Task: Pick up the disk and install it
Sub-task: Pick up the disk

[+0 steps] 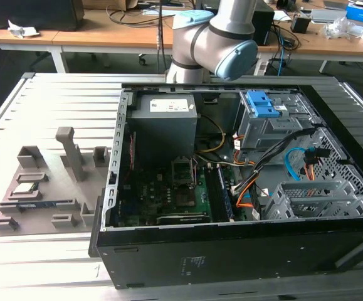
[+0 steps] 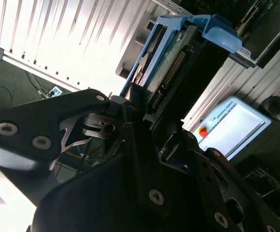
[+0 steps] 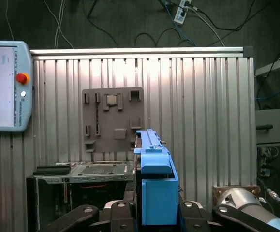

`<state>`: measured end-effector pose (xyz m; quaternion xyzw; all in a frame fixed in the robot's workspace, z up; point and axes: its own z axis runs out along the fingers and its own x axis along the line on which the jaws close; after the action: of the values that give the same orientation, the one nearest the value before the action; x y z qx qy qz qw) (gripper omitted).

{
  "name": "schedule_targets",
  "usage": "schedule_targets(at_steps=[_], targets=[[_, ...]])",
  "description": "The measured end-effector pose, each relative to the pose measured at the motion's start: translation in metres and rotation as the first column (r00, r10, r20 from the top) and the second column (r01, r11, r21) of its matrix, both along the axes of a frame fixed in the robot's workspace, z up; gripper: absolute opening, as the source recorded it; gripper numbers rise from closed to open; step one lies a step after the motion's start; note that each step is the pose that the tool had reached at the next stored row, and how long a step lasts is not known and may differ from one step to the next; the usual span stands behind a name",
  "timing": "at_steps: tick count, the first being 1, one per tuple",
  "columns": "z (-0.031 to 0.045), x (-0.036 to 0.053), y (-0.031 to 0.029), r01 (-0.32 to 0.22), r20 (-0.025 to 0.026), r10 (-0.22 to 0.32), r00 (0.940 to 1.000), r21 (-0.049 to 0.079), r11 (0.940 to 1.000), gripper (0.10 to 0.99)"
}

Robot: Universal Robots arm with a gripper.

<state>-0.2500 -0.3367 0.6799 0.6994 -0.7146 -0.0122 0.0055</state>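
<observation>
Clamped edge-on between the jaws of the gripper [image 3: 155, 220], the disk [image 3: 152, 164] is held well above the tabletop [image 3: 207, 106]. Its long axis runs straight out from the jaws, and the open computer case [image 3: 81, 176] lies below it.

Arm [image 1: 214, 34] cut off at the exterior view's twelve o'clock edge, disk [image 3: 155, 186] label face unseen, its lower end buried in the hand [image 3: 155, 213]

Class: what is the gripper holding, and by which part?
The flat silver-metal disk in its blue plastic frame, clamped by the gripper at one end.
</observation>
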Motion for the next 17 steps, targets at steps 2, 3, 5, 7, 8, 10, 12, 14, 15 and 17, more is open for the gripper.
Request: schedule_targets(at_steps=[2,3,5,7,8,10,12,14,15,17], targets=[[-0.004,0.0007,0.0,0.0,-0.0002,0.0,1.0,0.0,1.0,0.361],[-0.0059,0.0009,0.0,0.0,-0.0002,0.0,1.0,0.0,1.0,0.361],[-0.0102,0.0013,0.0,0.0,-0.0004,0.0,1.0,0.0,1.0,0.361],[-0.0149,0.0015,0.0,0.0,-0.0002,0.0,1.0,0.0,1.0,0.361],[-0.0197,0.0015,0.0,0.0,-0.0003,0.0,1.0,0.0,1.0,0.361],[-0.0268,0.0016,0.0,0.0,-0.0004,0.0,1.0,0.0,1.0,0.361],[-0.0319,0.0016,0.0,0.0,-0.0003,0.0,1.0,0.0,1.0,0.361],[-0.0366,0.0016,0.0,0.0,-0.0003,0.0,1.0,0.0,1.0,0.361],[-0.0385,0.0017,0.0,0.0,-0.0003,0.0,1.0,0.0,1.0,0.361],[-0.043,0.0019,0.0,0.0,-0.0004,0.0,1.0,0.0,1.0,0.361]])
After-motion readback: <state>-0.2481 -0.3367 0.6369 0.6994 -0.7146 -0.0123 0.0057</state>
